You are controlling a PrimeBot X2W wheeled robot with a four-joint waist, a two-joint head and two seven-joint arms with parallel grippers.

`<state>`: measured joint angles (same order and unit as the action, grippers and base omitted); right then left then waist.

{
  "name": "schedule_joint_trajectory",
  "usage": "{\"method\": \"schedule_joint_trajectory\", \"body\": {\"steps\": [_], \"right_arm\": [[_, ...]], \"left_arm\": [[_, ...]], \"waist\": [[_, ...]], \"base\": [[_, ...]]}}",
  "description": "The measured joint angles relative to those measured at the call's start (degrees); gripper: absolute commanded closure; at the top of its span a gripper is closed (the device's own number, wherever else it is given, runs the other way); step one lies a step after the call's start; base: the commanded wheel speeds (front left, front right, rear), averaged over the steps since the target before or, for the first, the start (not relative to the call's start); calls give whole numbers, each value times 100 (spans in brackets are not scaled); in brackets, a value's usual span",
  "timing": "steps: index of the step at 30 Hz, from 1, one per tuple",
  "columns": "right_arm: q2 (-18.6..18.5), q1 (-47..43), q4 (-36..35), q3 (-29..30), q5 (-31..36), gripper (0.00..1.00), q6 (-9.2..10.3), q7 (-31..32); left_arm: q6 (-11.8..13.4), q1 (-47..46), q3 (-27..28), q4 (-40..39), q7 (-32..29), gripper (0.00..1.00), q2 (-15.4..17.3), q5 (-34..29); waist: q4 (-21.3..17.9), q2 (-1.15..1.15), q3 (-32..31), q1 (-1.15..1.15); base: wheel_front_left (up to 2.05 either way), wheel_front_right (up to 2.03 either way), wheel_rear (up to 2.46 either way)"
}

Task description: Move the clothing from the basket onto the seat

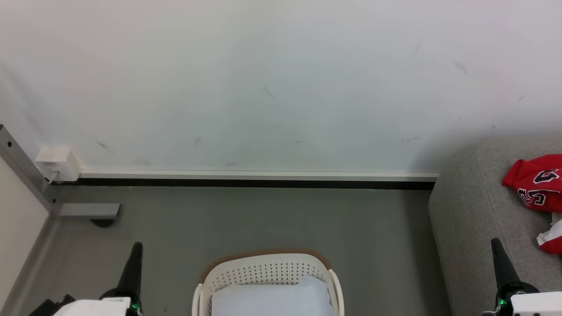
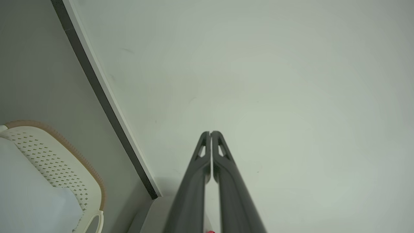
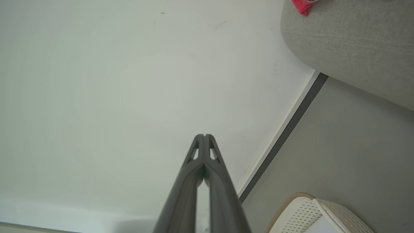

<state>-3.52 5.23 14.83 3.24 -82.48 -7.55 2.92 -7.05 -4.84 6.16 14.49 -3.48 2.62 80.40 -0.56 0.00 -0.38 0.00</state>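
Note:
The white perforated basket with its brown rim stands on the floor at the bottom middle of the head view; inside it lies a plain white pad. Red jersey clothing with black-and-white lettering lies on the grey sofa seat at the right, and a second red-and-white piece sits just below it. My left gripper is shut and empty at the lower left, left of the basket. My right gripper is shut and empty at the lower right, over the sofa's front part. In the left wrist view the basket is at the lower left.
A pale wall with a white and black skirting strip closes the back. A white socket box and a grey metal frame leg stand at the left. Grey floor lies between basket and wall.

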Motion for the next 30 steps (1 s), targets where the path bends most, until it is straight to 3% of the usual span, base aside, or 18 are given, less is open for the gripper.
{"method": "schedule_joint_trajectory", "body": {"steps": [30], "right_arm": [[18,55,-73,270,-1040,100,0,309]], "left_arm": [[-26,-119,33,-33,-305,100,5,1160]], "waist": [[56,0,56,0]], "base": [[0,0,0]]}}
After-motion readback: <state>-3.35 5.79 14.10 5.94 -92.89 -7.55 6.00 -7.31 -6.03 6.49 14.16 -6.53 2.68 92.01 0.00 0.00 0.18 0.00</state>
